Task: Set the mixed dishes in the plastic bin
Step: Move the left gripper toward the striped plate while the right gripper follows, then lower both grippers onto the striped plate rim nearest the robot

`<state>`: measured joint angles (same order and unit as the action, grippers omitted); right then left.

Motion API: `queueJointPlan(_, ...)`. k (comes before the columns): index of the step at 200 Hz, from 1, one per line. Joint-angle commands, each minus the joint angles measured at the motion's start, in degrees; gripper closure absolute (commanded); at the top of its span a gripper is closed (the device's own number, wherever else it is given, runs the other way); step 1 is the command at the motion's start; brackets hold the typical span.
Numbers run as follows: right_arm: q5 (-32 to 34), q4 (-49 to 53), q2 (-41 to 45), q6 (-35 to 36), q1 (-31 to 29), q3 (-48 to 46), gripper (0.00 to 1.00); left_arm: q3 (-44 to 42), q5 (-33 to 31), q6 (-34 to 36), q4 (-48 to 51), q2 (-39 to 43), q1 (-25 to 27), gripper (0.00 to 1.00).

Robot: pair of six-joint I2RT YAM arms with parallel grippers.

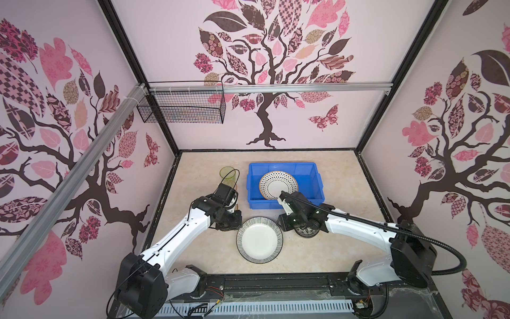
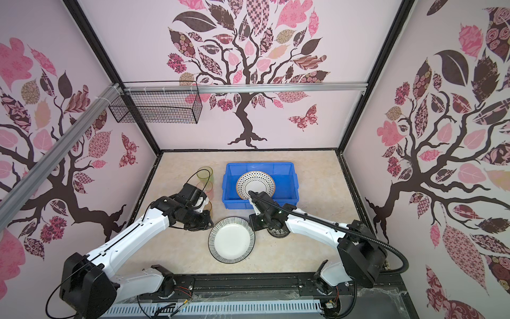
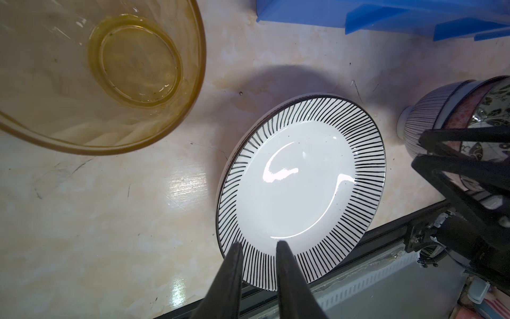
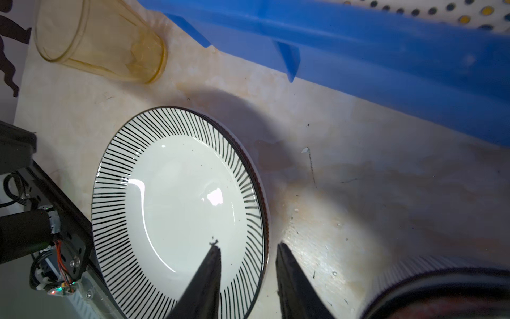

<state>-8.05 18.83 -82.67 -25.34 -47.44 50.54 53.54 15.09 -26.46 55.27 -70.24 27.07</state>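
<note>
Black fingers of my right gripper [image 4: 247,245] stand apart astride the edge of the glossy striped plate [image 4: 176,204]; my left gripper [image 3: 259,243] hangs narrowly parted over its rim. Dotted plate [image 1: 278,184] lies in the blue bin [image 1: 259,203].

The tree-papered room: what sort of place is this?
Probably a robot test booth: two white robot arms at the table edge, tree-print walls boxing it in, a striped plate by a blue bin.

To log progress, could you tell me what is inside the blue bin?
Only a dotted plate shows in the blue bin; the right arm hides the plate's near edge.
</note>
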Motion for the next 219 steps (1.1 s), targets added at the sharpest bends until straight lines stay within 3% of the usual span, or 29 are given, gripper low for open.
queueJointPlan(1,2.4,3.5,-2.1,1.3,-1.0,3.1,0.64,-1.6,-0.7,-0.3,0.6,1.2,0.3,0.75)
queueJointPlan(219,4.6,4.3,-6.8,2.4,-3.5,4.1,0.82,-6.3,-1.6,-4.8,-0.6,2.0,3.7,0.75)
